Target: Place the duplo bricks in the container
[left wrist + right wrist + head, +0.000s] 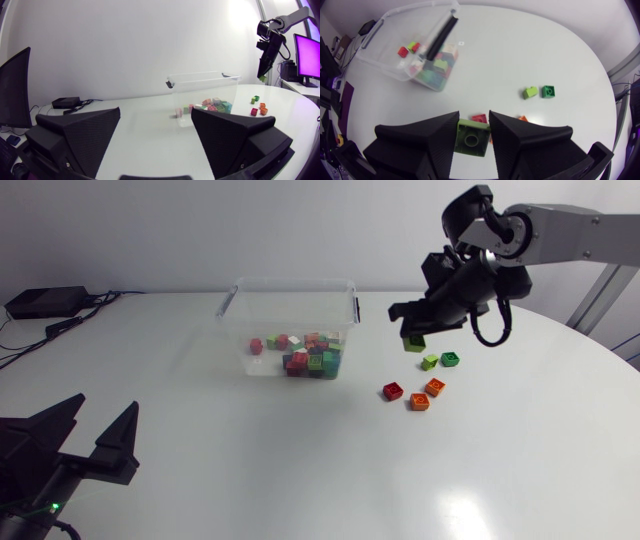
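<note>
The right pincer [416,330] is closed on a pale green duplo brick [472,139], one finger against each side, and holds it in the air above the tabletop [300,470]. It hangs between the clear plastic container [290,283] and the loose bricks, nearer the container's right-hand wall than its middle. The container is open-topped, with a heap of mixed bricks [310,358] already on its floor.

As I read it, the step in hand is the carry and the drop. To do it well, the brick should cross the rim with room to spare and come fully over the opening before the fingers part. Let go above the wall and it would likely bounce back out. A low release over the heap should keep it from skipping.

Five bricks are left on the tabletop: a lime one [429,362] just beside a dark green one [450,359], then a red one [393,391] and two orange ones [434,387] [419,402] close together. The orange pair sit so near each other that the fingers may nudge one while taking the other.

The left pincer [104,418] rests at the near left with its fingers spread wide, holding nothing, well apart from all of this.
</note>
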You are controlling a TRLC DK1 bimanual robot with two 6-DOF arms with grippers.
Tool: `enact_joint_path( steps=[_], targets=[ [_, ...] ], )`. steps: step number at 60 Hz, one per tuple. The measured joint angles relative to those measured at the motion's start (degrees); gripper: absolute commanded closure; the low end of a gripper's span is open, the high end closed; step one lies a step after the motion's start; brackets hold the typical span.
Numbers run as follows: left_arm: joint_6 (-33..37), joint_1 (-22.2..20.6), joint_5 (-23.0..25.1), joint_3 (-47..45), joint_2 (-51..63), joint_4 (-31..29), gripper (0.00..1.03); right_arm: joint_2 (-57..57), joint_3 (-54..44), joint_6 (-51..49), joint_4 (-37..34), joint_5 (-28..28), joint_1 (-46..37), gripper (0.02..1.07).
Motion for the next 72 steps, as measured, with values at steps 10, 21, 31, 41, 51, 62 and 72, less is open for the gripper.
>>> enact_joint_path(
  steps=[10, 21, 31, 41, 51, 62, 72],
  targets=[
    [0.0, 0.0, 0.0, 0.0, 0.0, 0.0, 0.05, 2.75, 8.66, 0.92, 0.68, 0.28, 4.87, 0.77],
    [0.0, 0.0, 0.0, 0.0, 0.0, 0.0, 0.05, 5.77, 11.85, 1.77, 5.73, 1.68, 8.37, 0.76],
    [0.0, 0.0, 0.0, 0.0, 0.0, 0.0, 0.05, 10.27, 16.11, 1.66, 9.99, 2.8, 9.49, 0.76],
    [0.0, 0.0, 0.0, 0.0, 0.0, 0.0, 0.05, 13.51, 19.65, -0.13, 17.2, 6.21, 11.28, 0.76],
    [0.0, 0.0, 0.0, 0.0, 0.0, 0.0, 0.05, 18.05, 23.1, -1.53, 21.59, 8.04, 15.61, 0.29],
    [0.0, 0.0, 0.0, 0.0, 0.0, 0.0, 0.05, 20.74, 24.7, -1.77, 18.34, 9.44, 15.56, 0.07],
    [0.0, 0.0, -0.02, 0.0, 0.0, 0.0, 0.05, 13.11, 21.33, -1.97, 14.62, 6.8, 8.72, 0.07]
  ],
)
